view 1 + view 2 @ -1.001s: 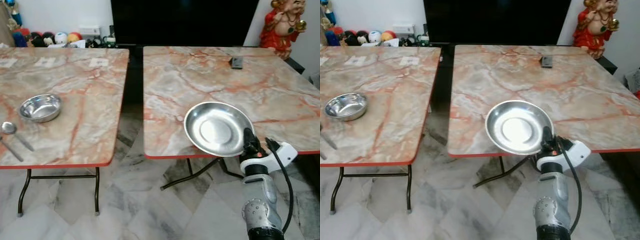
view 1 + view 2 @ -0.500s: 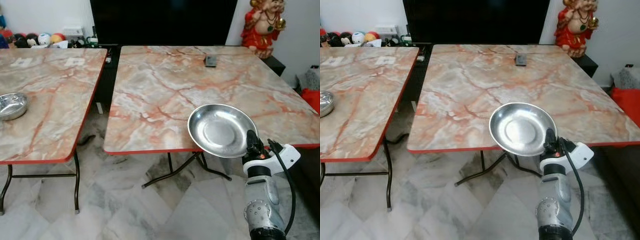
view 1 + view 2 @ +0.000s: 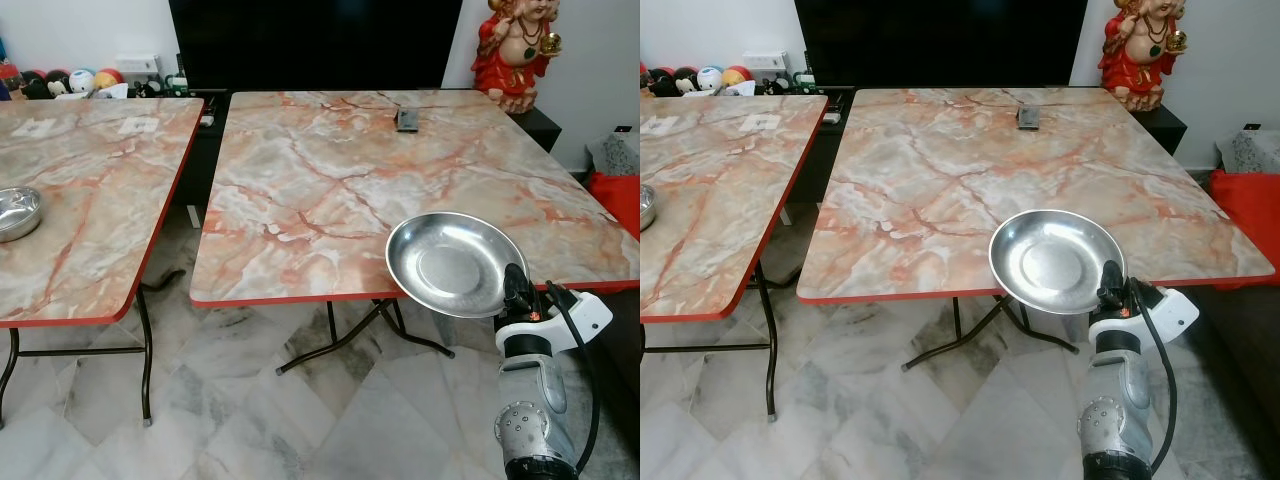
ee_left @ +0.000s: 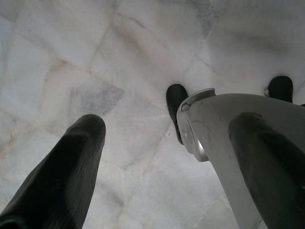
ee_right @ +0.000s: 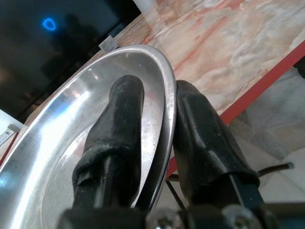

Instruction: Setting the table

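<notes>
Well, your right gripper (image 5: 162, 143) pinches the plate (image 3: 455, 262) rim above the table (image 3: 330, 170) edge. Small grey box lies at the far side, bowl (image 3: 15, 212) on the other table. Left gripper (image 4: 157, 157) hangs w/ fingers apart.

My two tables (image 3: 320, 180) are pink and orange with swirly white lines like marble, and red around the edge. My plate (image 3: 455, 262) is shiny silver. My right gripper (image 5: 157, 157) has black fingers. The floor (image 3: 250, 410) is white and grey. The statue (image 3: 515, 45) is red and gold.
</notes>
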Tool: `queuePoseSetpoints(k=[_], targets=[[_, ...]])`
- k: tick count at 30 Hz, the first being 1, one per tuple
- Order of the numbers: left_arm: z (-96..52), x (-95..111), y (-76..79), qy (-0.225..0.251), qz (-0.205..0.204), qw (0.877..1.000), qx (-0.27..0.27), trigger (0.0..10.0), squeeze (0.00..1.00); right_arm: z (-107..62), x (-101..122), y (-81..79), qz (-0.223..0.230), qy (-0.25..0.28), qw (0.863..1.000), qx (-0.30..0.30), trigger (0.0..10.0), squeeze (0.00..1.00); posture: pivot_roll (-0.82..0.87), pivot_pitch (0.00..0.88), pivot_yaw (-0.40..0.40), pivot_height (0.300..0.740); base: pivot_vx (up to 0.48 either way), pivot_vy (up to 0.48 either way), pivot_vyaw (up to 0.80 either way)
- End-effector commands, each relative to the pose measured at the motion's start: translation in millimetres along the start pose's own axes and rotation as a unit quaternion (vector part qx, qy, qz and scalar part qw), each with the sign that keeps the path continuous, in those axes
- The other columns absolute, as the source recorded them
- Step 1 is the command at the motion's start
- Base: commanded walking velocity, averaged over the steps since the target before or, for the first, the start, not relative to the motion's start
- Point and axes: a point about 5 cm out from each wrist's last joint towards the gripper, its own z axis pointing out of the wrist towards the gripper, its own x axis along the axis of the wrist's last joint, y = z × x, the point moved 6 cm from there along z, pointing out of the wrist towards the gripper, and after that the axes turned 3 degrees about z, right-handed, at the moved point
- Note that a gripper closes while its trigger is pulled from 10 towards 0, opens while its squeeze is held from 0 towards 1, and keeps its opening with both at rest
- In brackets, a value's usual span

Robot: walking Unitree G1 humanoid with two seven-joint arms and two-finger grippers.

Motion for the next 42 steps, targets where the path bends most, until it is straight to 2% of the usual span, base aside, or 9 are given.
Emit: queuePoseSetpoints(k=[1,6,13,16,20,22,30,42], targets=[[-0.7,-3,-1.0,-0.002,0.0,1.0,0.0,10.0,0.0,2.4,3,-4.3,-0.002,0.008,1.0,0.002,10.0,0.0,0.0,0.088,-0.032,0.74,0.334,0.0,0.0],[-0.9,-3,-1.8,-0.003,0.001,1.0,0.0,10.0,0.0,2.5,1,-6.0,-0.002,0.011,1.0,-0.001,10.0,0.0,0.0,0.091,-0.031,0.74,0.343,0.0,0.0],[-1.5,-6,-2.3,-0.006,0.003,1.0,0.0,10.0,0.0,0.8,4,2.5,-0.015,0.027,0.999,-0.031,10.0,0.0,0.0,0.095,-0.028,0.74,0.343,0.0,0.0],[-1.6,-6,-2.0,-0.008,0.005,1.0,0.001,10.0,0.0,-0.7,8,10.4,-0.019,0.039,0.998,-0.054,10.0,0.0,0.0,0.096,-0.028,0.74,0.0,0.0,0.0],[-1.4,-6,-2.3,-0.006,0.005,1.0,0.002,10.0,0.0,-5.3,19,26.4,-0.047,0.065,0.992,-0.101,10.0,0.0,0.0,0.097,-0.028,0.74,0.0,0.0,0.0],[-1.2,-5,-2.2,-0.006,0.006,1.0,0.002,10.0,0.0,-7.5,21,30.1,-0.042,0.071,0.99,-0.111,10.0,0.0,0.0,0.097,-0.028,0.74,0.0,0.0,0.0],[-0.6,-3,-1.1,-0.006,0.008,1.0,0.001,10.0,0.0,-12.0,15,30.3,-0.04,0.058,0.991,-0.11,10.0,0.0,0.0,0.098,-0.028,0.74,0.0,0.0,0.0],[-0.8,-5,2.3,-0.008,0.009,1.0,-0.001,10.0,0.0,-8.8,18,43.5,-0.037,0.066,0.986,-0.15,10.0,0.0,0.0,0.1,-0.027,0.74,0.0,0.0,0.0]])
